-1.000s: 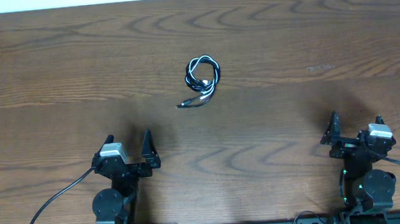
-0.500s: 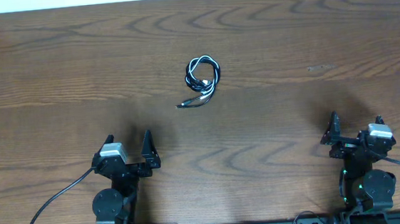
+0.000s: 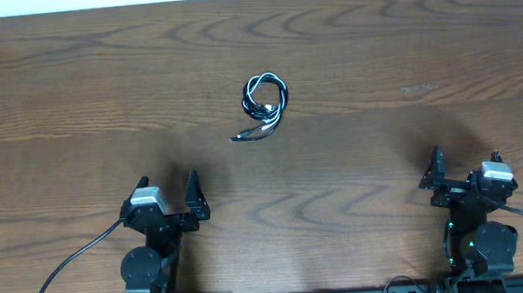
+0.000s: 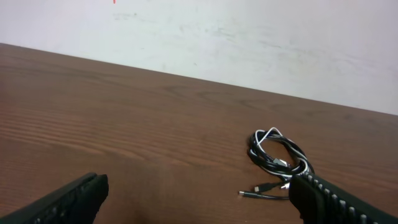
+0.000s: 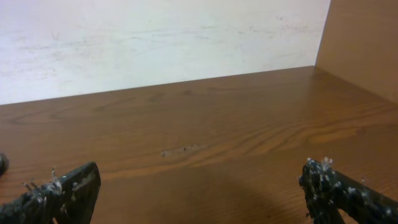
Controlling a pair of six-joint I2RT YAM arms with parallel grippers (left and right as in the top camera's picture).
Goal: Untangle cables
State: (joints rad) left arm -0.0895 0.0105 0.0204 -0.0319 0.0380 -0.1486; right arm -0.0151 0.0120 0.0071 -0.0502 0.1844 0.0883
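cables (image 3: 264, 107): one small coil, black cord (image 4: 255, 153) and white cord (image 4: 268, 134) wound together, lying on the table (image 3: 70, 87) a bit toward 12 o'clock from centre; plug tails (image 3: 240, 137) trail out at the coil's 7 o'clock
left end effector (image 3: 166, 184): released, jaws wide, nothing in them; coil at its 1 o'clock, well apart
right end effector (image 3: 465, 158): released, jaws wide, empty; coil at its 10 o'clock, further off than from the left
step: before the reach, both arms still, nothing touched yet
how: I'd send the left in for the tails, pinch one plug end only, not both strands; right pins the loop from its 3 o'clock side; pull low and slow so the coil doesn't cinch
overhead only: both arms and coil in one shot, so spacing is readable
left wrist only: low angle shows the white strand arching over the black at the loop's top, tails flat on the wood
right wrist: only the coil's dark edge at frame left, otherwise bare table and wall
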